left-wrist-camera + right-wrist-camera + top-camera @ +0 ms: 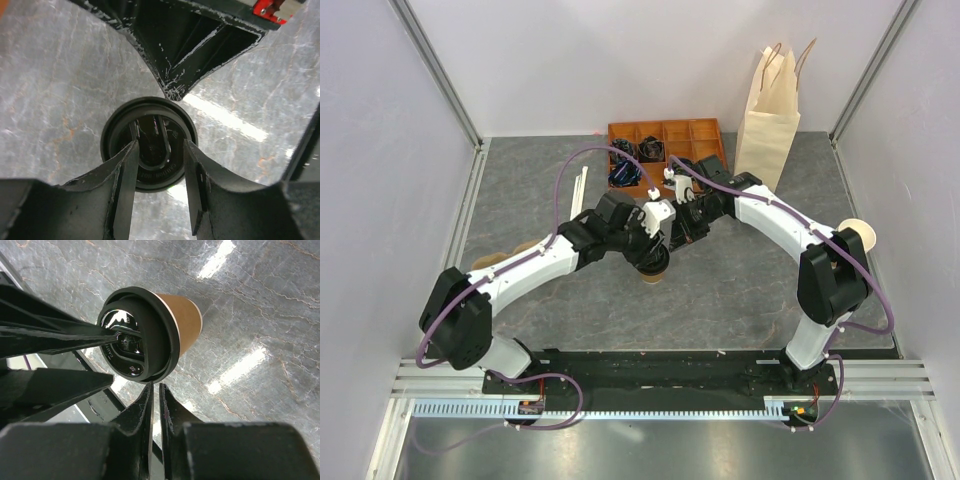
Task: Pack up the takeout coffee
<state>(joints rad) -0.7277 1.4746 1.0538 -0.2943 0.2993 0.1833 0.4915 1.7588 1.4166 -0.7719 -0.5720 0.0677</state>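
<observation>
The takeout coffee (654, 273), a tan paper cup (184, 320) with a black lid (150, 117), stands upright mid-table. My left gripper (651, 252) slants down over it. In the left wrist view the left gripper (160, 143) is open, its fingers closer together than the lid is wide, and the lid shows between them. From the right wrist view, one left fingertip (112, 337) reaches the lid's centre. My right gripper (672, 236) is beside the cup. Its jaws (155, 386) are shut to a thin slit with nothing between them, tips just off the lid's rim.
A tall paper bag (770, 120) stands open at the back right. An orange compartment tray (665, 148) sits behind the arms. A lidless paper cup (857, 235) is at the right edge, a brown pulp carrier (508, 258) lies under the left arm, and white sticks (581, 188) lie left of the tray.
</observation>
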